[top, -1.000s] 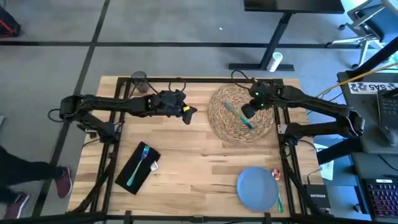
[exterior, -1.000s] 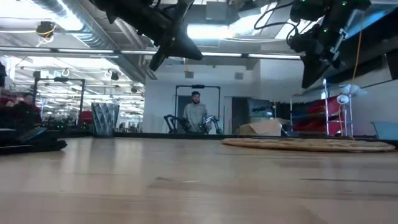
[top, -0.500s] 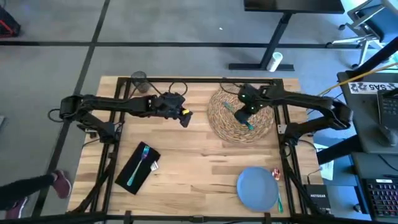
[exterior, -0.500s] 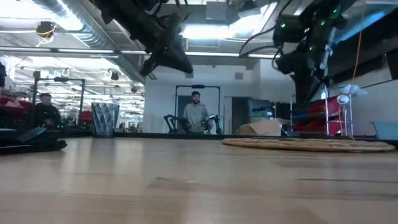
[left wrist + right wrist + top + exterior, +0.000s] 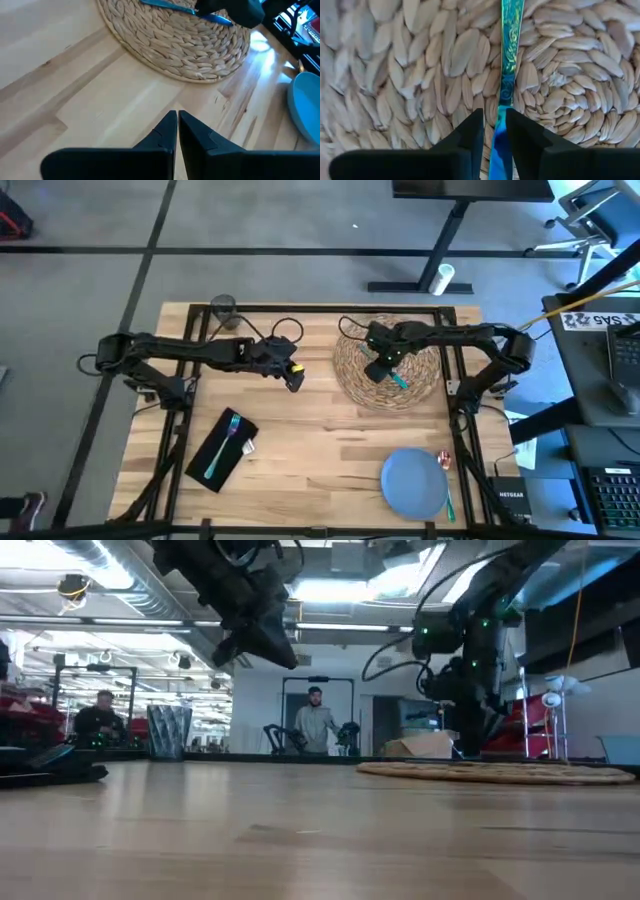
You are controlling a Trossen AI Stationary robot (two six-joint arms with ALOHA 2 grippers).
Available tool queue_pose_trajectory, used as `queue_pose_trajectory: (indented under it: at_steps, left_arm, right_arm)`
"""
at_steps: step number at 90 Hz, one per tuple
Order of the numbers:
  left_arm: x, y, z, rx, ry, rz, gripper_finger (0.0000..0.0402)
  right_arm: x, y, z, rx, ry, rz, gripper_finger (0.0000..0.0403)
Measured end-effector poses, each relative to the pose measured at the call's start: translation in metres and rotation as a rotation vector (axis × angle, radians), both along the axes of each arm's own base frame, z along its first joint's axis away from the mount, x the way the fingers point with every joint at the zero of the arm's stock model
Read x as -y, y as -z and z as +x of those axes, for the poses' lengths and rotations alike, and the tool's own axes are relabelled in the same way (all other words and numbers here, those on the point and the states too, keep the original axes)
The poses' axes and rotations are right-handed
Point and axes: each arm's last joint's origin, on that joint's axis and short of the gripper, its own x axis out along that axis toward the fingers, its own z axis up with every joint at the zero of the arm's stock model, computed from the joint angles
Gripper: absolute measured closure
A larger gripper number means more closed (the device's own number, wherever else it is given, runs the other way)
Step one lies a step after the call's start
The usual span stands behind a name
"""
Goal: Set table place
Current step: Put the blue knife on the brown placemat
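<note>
A round woven placemat (image 5: 392, 345) lies on the table (image 5: 320, 430) at the far right. A teal cutlery piece (image 5: 510, 55) lies flat on it, and my right gripper (image 5: 495, 117) is just above the mat, open over the piece's handle. My left gripper (image 5: 293, 380) hovers shut above bare wood left of the placemat, holding nothing. A black napkin (image 5: 215, 455) with a teal fork (image 5: 224, 442) on it lies near left. A blue plate (image 5: 413, 483) sits near right, with a green-handled (image 5: 443, 461) spoon with a reddish bowl beside it. A grey glass (image 5: 223, 307) stands far left. My right gripper has its two fingers open above the teal cutlery piece's handle (image 5: 501, 137), not touching its edges. The fingers come from above, pointing down, and are set across the handle. The piece still lies flat on the woven placemat (image 5: 420, 75).
Bare wood fills the table's middle (image 5: 320, 450). Cables loop over the far edge near the placemat (image 5: 285, 330). In the low view, people stand in the room beyond the table (image 5: 317, 725).
My right gripper has gone toward the table's left edge and down to just above the placemat, ending over the teal cutlery piece's handle. My left gripper has drifted a little toward the left and near edges, still shut.
</note>
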Motion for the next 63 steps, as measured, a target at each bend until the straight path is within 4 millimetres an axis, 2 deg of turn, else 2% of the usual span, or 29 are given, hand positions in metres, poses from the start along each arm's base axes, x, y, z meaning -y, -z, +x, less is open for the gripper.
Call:
queue_pose_trajectory:
  at_steps: [20, 46, 63]
  left_arm:
    - [0.000, 0.001, -0.001, -0.016, -0.003, -0.003, 0.0402]
    - [0.000, 0.001, -0.001, -0.017, 0.000, 0.000, 0.0402]
    - [-0.001, 0.001, -0.001, -0.017, -0.001, 0.002, 0.0402]
  right_arm:
    - [0.001, 0.000, 0.000, -0.007, 0.001, -0.016, 0.0330]
    - [0.003, 0.000, -0.001, -0.010, 0.006, -0.027, 0.0277]
    - [0.012, 0.002, -0.004, -0.001, 0.016, -0.019, 0.0273]
